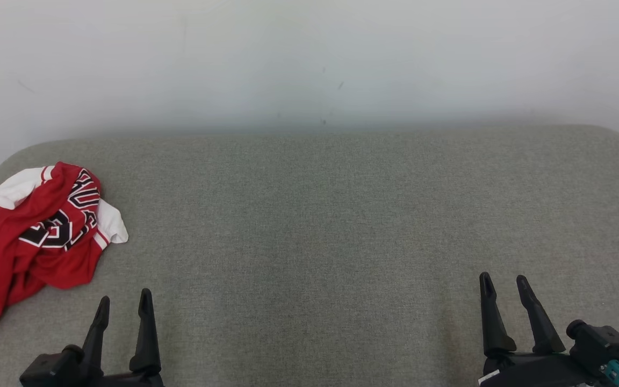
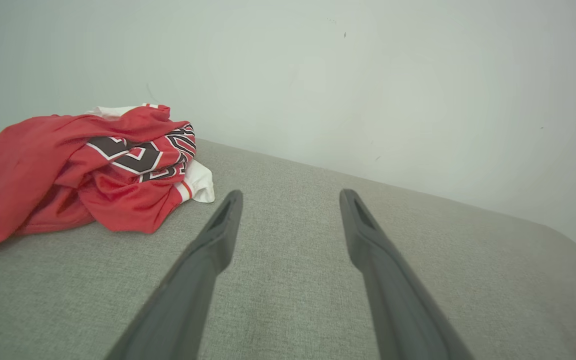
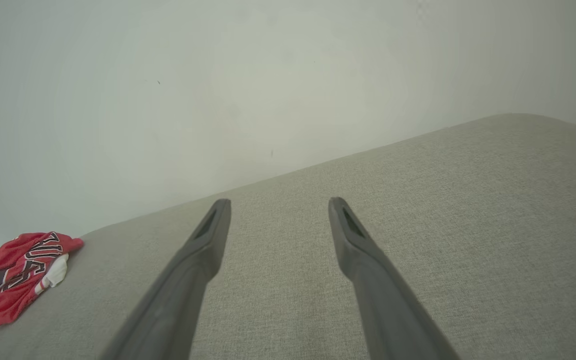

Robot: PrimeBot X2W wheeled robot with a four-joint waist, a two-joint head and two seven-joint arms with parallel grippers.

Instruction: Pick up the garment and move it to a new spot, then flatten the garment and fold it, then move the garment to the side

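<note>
A: So, where's the garment [image 1: 30, 236]?
B: At nine o'clock on the grey cushion [image 1: 309, 215], crumpled in a heap. It's red with white trim and black lettering, and its left edge runs out of the head view.
A: And the left gripper [image 1: 125, 296]?
B: At seven o'clock, fingers spread wide, holding nothing. It is near the garment but not touching it.
A: And the right gripper [image 1: 503, 278]?
B: At five o'clock, also spread wide and empty, well apart from the garment. The pale wall [image 1: 309, 54] is at twelve.
</note>
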